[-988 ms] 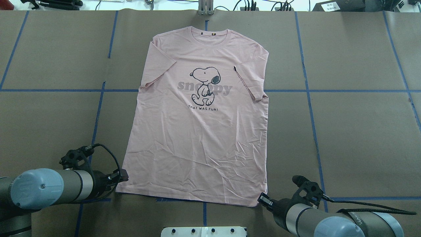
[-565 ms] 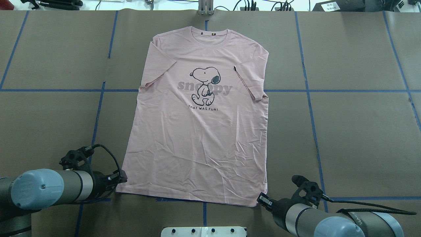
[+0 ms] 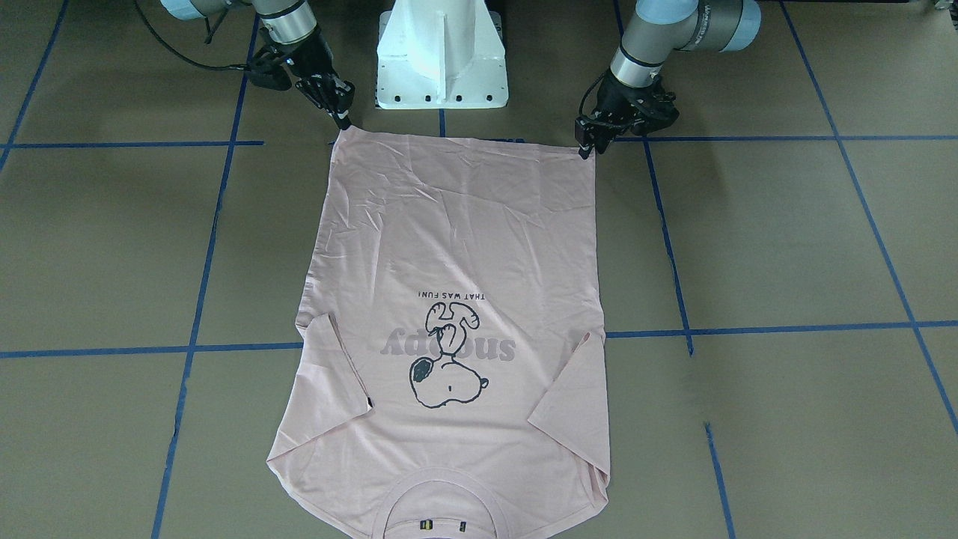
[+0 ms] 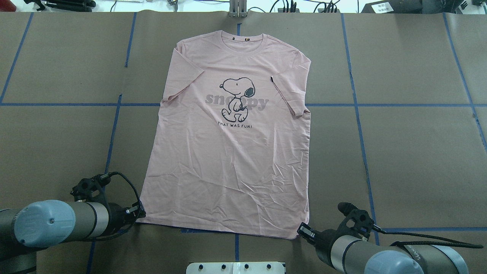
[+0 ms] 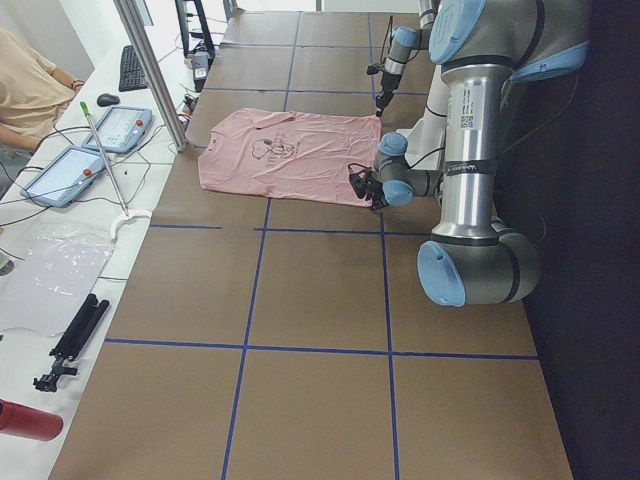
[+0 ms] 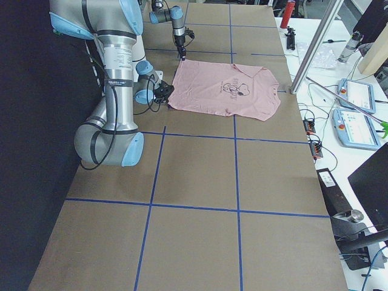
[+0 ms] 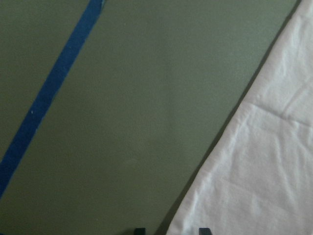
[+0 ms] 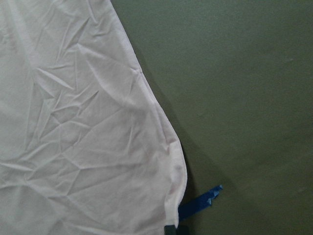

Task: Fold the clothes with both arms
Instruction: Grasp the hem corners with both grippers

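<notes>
1. The pale pink T-shirt (image 4: 228, 160) lies flat and print-up in the middle of the brown-papered table (image 4: 418, 152). Its collar points away from the robot, its hem runs along the near side, and both sleeves are turned in over the chest.
2. Over the past second the left gripper (image 4: 140, 214) has slid back toward the robot and now sits at the hem's left corner. Its wrist camera shows the fingertips (image 7: 140, 230) spread apart, with the cloth's edge running in between them.
3. The right gripper (image 4: 301, 230) has hardly moved from the hem's other corner. Its fingertips (image 8: 169, 229) look pinched together on the fabric, though only their very ends show at the bottom of its wrist view.
4. The shirt has barely shifted, so the fold looks not yet begun. With one corner apparently held and the other lined up, the left fingers likely need to close before both arms can carry the hem toward the collar.
</notes>
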### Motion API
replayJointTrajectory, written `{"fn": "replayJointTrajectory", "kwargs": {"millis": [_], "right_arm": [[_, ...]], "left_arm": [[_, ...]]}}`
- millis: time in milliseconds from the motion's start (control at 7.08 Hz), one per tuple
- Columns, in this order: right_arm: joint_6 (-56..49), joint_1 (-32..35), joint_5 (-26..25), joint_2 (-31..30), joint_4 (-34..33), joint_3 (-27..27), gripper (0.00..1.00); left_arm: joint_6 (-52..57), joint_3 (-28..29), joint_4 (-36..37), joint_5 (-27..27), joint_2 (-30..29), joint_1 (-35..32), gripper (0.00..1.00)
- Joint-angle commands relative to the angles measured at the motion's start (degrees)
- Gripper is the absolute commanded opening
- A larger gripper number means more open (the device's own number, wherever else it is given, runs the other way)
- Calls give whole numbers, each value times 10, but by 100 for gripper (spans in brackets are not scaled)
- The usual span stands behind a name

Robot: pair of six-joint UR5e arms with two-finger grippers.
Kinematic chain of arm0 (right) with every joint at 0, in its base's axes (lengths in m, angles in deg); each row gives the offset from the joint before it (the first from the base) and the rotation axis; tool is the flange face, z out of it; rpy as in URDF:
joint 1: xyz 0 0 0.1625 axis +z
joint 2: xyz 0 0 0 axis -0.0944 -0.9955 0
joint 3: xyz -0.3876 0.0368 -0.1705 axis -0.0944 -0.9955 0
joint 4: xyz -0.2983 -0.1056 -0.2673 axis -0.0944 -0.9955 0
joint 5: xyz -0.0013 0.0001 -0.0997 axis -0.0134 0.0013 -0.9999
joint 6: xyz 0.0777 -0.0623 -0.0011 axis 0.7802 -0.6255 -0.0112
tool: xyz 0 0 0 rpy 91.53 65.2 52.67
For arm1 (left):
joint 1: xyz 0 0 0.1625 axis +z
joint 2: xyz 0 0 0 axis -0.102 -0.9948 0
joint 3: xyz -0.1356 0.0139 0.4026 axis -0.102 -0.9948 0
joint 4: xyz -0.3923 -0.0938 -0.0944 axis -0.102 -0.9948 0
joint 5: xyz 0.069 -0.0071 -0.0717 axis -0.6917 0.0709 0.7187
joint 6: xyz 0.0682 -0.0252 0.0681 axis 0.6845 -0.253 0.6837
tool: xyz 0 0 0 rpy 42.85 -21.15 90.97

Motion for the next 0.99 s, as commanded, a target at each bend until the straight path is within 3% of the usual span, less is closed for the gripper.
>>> {"fn": "replayJointTrajectory", "kwargs": {"millis": [0,141,565,847], "right_arm": [[0,0,1,-1,0,1,0],[0,0,1,-1,0,1,0],[-3,2,2,-4,0,10,0],[-5,-3,4,-58,1,48,0]], "left_arm": [[-1,-2,0,0,1,4,21],[-2,-4,0,0,1,4,0],[-7,-41,0,2,-1,8,0],[-76,-94,41,-2,-8,66,0]]}}
